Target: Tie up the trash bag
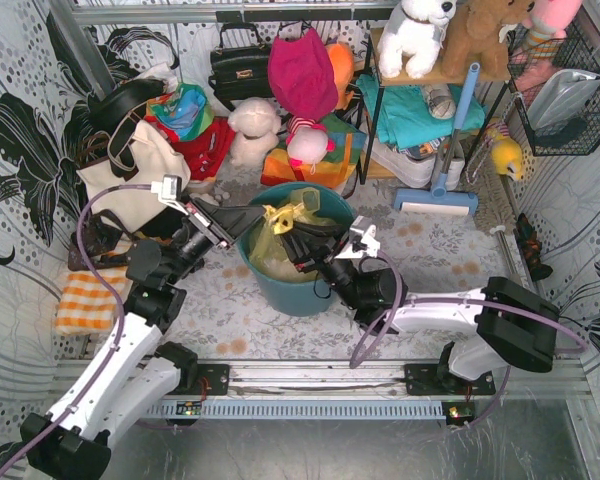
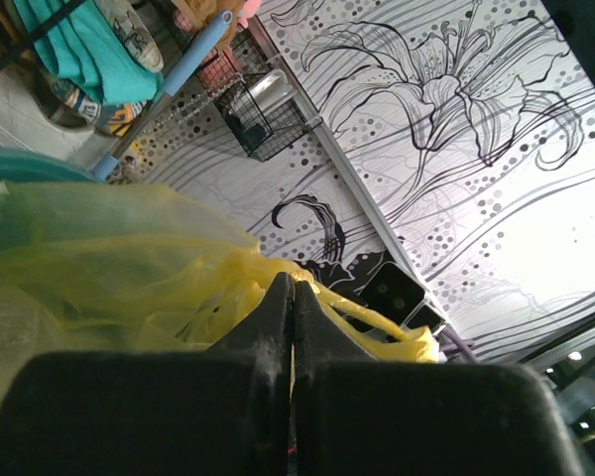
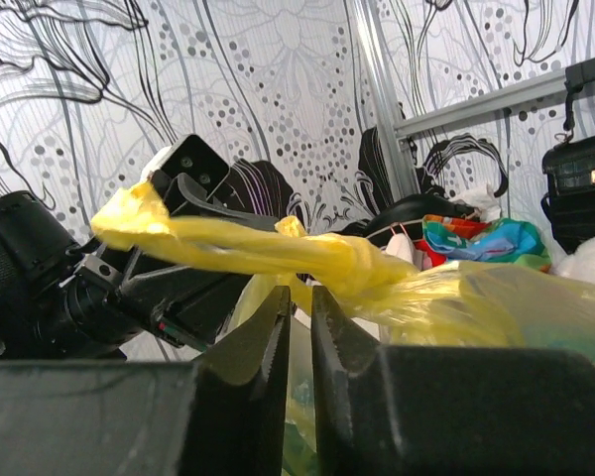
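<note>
The yellow trash bag (image 1: 280, 216) sits in the round teal bin (image 1: 290, 292), and its top ends are twisted into a knot (image 3: 362, 263) above the rim. My left gripper (image 1: 252, 218) reaches in from the left. In the left wrist view it (image 2: 294, 283) is shut, with a sliver of yellow film pinched between the fingers and the bag (image 2: 129, 258) bunched just behind the tips. My right gripper (image 1: 298, 243) is over the bin from the right. Its jaws (image 3: 300, 293) stand a narrow gap apart just below the knot, gripping nothing.
Behind the bin stand a cream tote bag (image 1: 130, 170), a black handbag (image 1: 240, 65), plush toys (image 1: 255, 130) and a blue-handled squeegee (image 1: 445, 165). An orange checked cloth (image 1: 85, 300) lies at the left. A wire basket (image 1: 565, 100) hangs on the right wall.
</note>
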Available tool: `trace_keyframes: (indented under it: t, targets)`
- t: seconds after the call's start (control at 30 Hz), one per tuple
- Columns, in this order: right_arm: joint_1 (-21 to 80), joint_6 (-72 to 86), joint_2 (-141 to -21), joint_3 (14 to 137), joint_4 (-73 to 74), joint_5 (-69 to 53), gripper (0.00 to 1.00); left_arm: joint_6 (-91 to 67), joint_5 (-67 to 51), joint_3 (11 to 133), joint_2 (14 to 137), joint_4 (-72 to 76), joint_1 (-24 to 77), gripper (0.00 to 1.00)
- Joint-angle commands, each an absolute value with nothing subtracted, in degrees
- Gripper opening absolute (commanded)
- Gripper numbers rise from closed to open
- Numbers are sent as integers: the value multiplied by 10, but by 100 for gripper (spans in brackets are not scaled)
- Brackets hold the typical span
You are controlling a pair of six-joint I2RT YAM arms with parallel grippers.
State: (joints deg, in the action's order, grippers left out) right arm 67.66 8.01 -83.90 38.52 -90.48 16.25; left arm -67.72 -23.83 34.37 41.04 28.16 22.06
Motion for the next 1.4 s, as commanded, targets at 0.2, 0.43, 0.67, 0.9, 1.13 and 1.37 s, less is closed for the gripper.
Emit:
trace_keyframes:
  t: [0.2,0.43,0.67,0.9,1.13,1.37]
  targets:
    - [680,140,-705,340,-801,192,21,-562,-245,447,445,222,216,0]
    - [680,150,-605,363,-618,207,30,-512,-255,506,478,194,216,0]
    - [680,100,-593,462,-431,157,40,-504,-269,533,498,193,216,0]
    - [680,-113,-595,482,-414,81,49,-502,-285,547,506,197,216,0]
    - [680,-247,-602,518,-394,68,51,-499,-297,559,509,190,216,0]
    - [679,-301,-617,540,-414,56,39,-499,-296,559,506,189,216,0]
